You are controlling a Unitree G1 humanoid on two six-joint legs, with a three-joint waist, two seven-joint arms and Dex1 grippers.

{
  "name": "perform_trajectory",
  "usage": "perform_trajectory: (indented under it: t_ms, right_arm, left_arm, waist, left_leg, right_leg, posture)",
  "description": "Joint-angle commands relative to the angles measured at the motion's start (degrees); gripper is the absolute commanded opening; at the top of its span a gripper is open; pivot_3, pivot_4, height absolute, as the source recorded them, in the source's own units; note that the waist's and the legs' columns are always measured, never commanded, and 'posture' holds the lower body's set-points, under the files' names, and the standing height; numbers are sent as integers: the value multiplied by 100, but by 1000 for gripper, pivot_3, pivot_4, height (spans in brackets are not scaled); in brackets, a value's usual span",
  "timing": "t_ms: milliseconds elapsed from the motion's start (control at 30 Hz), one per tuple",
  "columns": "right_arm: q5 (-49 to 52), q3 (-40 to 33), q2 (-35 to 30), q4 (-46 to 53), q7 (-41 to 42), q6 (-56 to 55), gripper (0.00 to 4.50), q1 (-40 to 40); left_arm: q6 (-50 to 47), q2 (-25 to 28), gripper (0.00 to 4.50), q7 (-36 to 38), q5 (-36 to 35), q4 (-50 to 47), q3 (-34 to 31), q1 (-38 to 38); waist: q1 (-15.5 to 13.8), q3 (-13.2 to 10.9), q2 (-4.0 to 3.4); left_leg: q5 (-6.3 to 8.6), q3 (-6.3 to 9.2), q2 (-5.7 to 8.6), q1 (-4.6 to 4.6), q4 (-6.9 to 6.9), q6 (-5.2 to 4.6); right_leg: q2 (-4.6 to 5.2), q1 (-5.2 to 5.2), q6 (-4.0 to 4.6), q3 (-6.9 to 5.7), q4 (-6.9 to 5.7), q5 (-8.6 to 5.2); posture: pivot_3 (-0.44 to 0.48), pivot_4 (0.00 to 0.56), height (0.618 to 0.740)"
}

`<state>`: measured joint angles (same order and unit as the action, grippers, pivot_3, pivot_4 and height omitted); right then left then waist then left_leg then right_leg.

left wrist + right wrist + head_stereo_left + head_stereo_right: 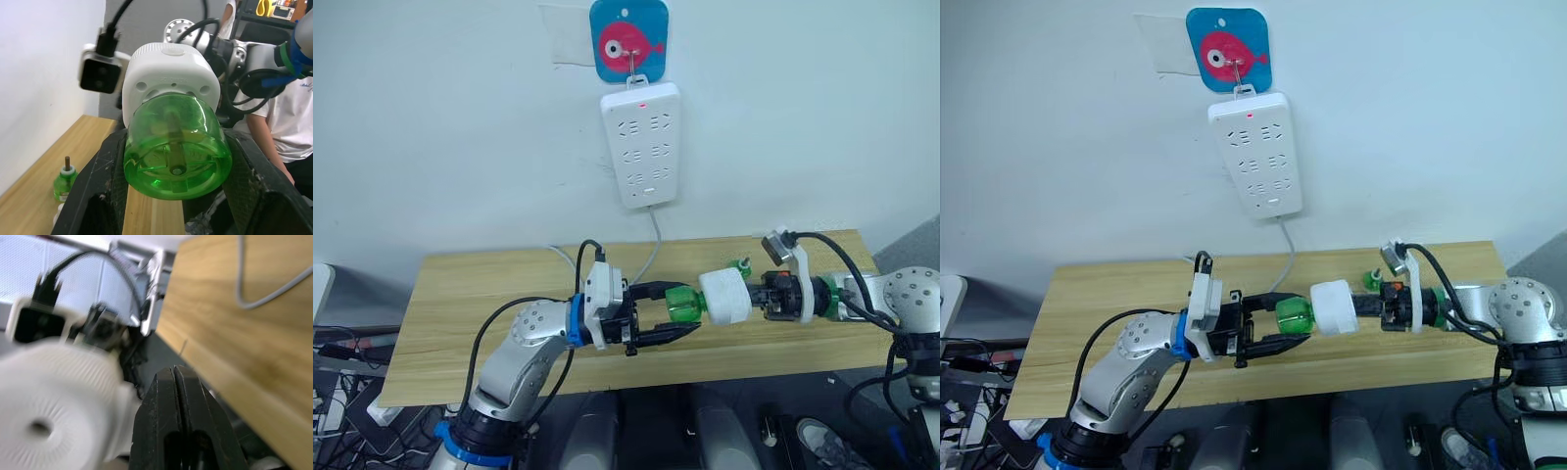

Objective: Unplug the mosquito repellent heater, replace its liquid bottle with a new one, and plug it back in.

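With the mosquito repellent heater (725,296) held above the table (460,333), my right gripper (756,297) was shut. My left gripper (677,321) was closed on its green bottle (683,303).

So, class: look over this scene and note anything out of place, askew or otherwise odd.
Nothing spilled or damaged. The oddity: the mosquito repellent heater is off the power strip, held sideways in mid-air above the table between both grippers, its green bottle pointing into the left gripper. A second green bottle stands on the table.
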<state>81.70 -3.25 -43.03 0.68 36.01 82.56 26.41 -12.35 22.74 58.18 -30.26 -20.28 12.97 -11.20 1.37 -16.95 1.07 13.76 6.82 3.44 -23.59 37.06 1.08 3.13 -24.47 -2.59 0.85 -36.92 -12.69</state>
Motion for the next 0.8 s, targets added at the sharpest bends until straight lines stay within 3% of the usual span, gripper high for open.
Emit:
perform_trajectory:
  t_ms: [33,367,533,800]
  right_arm:
    - [725,-243,-96,555,-221,285,49,-293]
    - [3025,112,-1162,1215,-1076,-336,49,-735]
    - [3130,235,-1462,1285,-869,-683,49,-443]
    - [3130,407,-1233,1068,-1054,-1033,49,397]
  left_arm:
    - [106,-42,2231,-32,5,-49,-76,-65]
    - [280,-73,2231,-16,227,142,-26,-85]
    - [353,-85,2231,-1,307,204,-8,-84]
    - [416,-55,2231,76,395,244,39,-77]
  waist:
    - [4,0,0]
    - [33,0,0]
    - [33,0,0]
    - [43,0,0]
  left_leg:
    - [0,4,0,0,0,0]
    - [0,-2,-2,2,4,0]
    - [0,-5,-3,2,5,0]
    - [0,-14,-3,1,3,0]
  right_leg:
    - [0,0,0,-1,-1,0]
    - [-2,1,-1,1,-3,-1]
    - [-2,3,-2,-1,-1,-2]
    - [-3,2,-1,-1,1,-1]
  posture:
    - [-7,284,740]
    - [-26,289,740]
    - [-30,287,740]
    - [-54,289,740]
